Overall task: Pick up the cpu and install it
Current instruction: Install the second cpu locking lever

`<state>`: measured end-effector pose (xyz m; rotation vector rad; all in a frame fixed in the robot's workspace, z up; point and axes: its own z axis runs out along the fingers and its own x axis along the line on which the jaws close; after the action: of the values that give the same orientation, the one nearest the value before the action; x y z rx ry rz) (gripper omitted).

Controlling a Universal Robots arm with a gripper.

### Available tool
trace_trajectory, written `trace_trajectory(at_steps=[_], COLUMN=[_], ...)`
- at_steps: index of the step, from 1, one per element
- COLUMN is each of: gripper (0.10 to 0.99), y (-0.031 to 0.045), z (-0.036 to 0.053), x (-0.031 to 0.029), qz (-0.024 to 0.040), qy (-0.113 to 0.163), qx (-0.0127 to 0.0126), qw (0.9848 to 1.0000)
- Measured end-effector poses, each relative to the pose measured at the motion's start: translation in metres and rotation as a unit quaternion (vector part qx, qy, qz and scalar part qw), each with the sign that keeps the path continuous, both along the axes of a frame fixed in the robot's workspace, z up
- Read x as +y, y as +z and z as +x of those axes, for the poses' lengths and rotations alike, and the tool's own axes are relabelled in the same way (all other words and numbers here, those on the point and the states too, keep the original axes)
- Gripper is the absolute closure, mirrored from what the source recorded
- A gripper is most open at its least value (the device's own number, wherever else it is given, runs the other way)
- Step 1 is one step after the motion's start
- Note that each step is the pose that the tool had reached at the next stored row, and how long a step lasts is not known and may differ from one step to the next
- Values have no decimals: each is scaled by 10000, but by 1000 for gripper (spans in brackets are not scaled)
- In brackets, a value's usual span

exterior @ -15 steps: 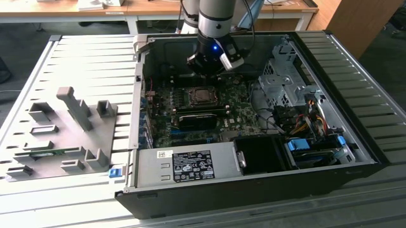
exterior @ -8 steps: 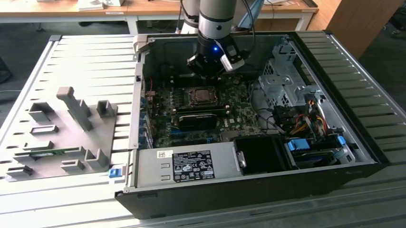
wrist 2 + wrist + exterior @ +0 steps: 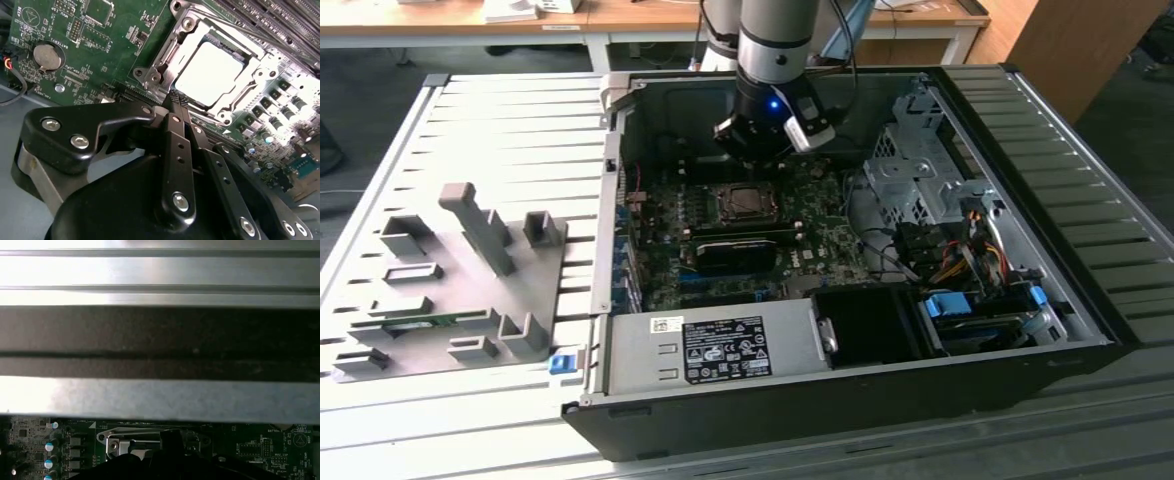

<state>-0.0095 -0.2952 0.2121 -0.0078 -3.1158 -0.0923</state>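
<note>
Gripper [image 3: 176, 100] fingers together and empty just beside the cpu [image 3: 210, 75] in its socket [image 3: 165, 60], socket corner hidden.

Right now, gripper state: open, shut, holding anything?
Gripper: shut, fingertips together, holding nothing. The cpu sits in the socket beyond the tips.

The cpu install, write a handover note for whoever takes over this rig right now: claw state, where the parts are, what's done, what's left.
Claw: fingers together, holding nothing, hanging just above the near edge of the socket in the second wrist view.
The cpu: lying flat inside the socket on the motherboard, silver top up. It looks seated, though full seating cannot be confirmed.
Done: cpu picked up and placed in the socket.
Left: securing it, if that counts as part of the install. Whether the socket's metal frame is closed over the cpu cannot be told.
</note>
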Motion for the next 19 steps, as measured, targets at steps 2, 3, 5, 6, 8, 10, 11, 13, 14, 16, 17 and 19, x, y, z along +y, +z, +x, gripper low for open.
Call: trace_trajectory(at_steps=[2,3,5,6,8,10,11,13,14,16,17,19], gripper=[980,980,980,980,980,980,980,980,980,980,980,980], y=[0,0,0,0,0,0,0,0,0,0,5,42], z=[0,0,0,0,0,0,0,0,0,0,0,0], x=[-10,-15,-32,-39,-54,-75,-84,-100,-108,-120,-125,-126], qz=[0,0,0,0,0,0,0,0,0,7,20,23], qy=[0,0,-1,0,-1,0,0,0,0,0,0,-1], qx=[0,0,0,0,0,0,0,0,0,0,0,0], qw=[10000,10000,10000,10000,10000,10000,10000,10000,10000,10000,10000,10000])
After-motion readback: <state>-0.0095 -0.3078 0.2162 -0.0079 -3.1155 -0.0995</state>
